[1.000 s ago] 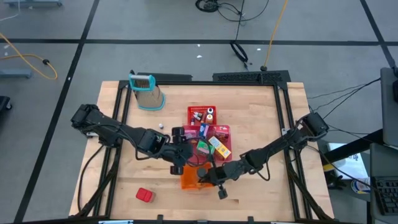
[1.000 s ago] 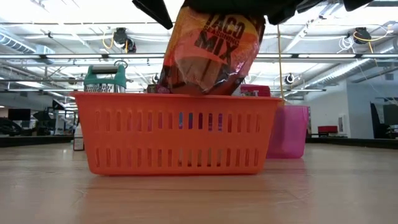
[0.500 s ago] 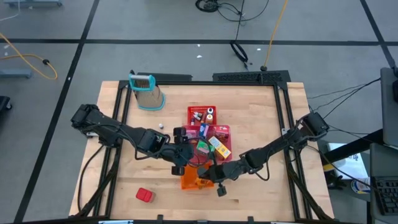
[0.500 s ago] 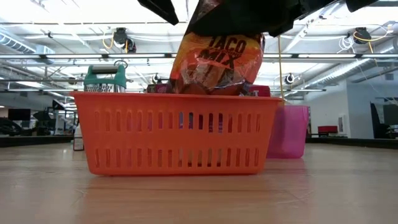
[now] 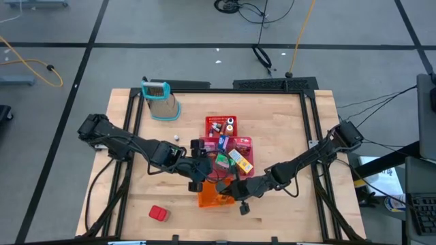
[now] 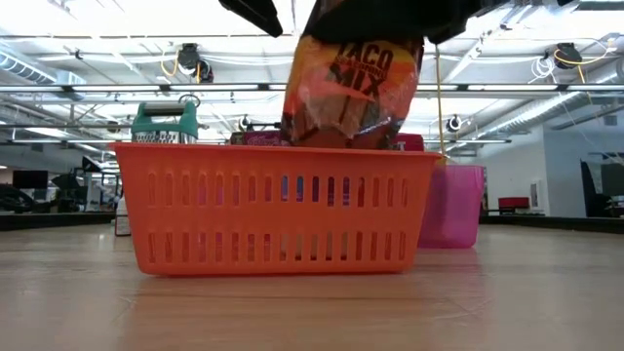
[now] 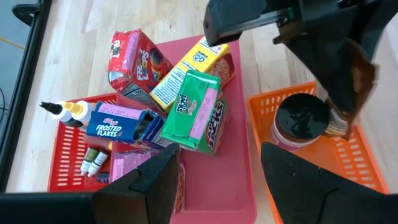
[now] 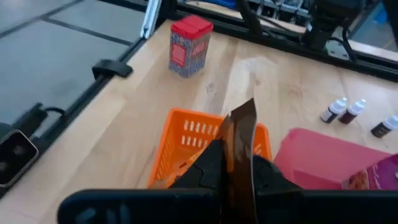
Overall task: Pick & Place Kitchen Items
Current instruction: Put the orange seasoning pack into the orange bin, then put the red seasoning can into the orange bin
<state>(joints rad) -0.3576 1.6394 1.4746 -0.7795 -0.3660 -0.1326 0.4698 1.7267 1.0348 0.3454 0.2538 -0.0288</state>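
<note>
1. Low view: my right gripper [image 6: 375,15] is pinched tight on the top edge of a taco mix packet [image 6: 353,90], which hangs over the orange basket [image 6: 278,210], lower end just past the rim.
2. My left gripper [image 7: 217,180] hovers beside it with fingers spread, holding nothing, above the pink tray [image 7: 233,186].
3. Already in the basket: a dark-lidded jar [image 7: 303,119].
4. Left, I judge: the cereal boxes [image 7: 193,109] piled on the pink tray, small bottles [image 7: 68,111] in the red tray [image 5: 212,121], and a red-lidded clear container alone on the table [image 5: 286,136].
</note>
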